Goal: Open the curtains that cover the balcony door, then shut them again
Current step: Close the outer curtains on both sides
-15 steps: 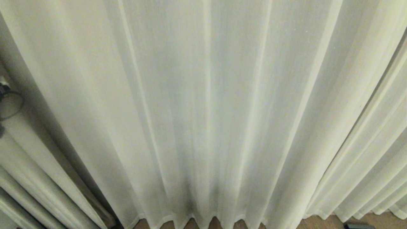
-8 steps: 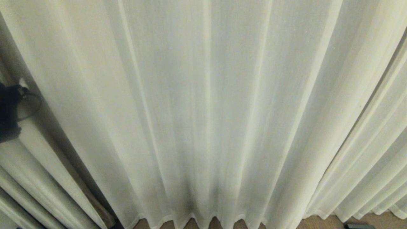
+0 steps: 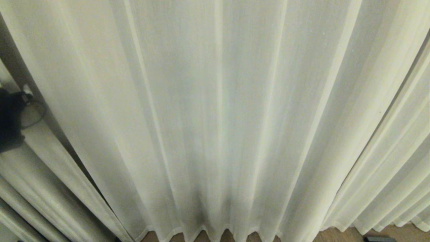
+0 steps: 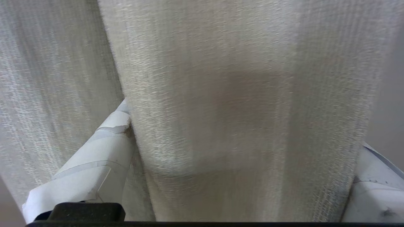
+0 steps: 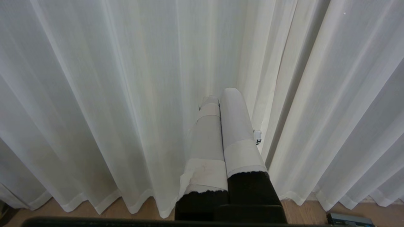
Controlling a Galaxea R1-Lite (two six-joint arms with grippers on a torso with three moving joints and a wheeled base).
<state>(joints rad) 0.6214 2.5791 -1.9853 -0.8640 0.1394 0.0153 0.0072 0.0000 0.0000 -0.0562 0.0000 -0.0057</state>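
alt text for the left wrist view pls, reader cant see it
A fold of the cream woven curtains fills the frame, sitting between the open, white-taped fingers of the left end effector. More pleated fabric hangs beside it; nothing of the door shows.

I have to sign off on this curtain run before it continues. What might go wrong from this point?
1. The left gripper is open with a thick fold of the curtains between its fingers; closing on so much bunched fabric may let it slip out when pulled.
2. The hem hangs close to the wooden floor, so a sideways drag may snag it.
3. The right gripper, shut, points at the fabric and could catch it if the base drives.
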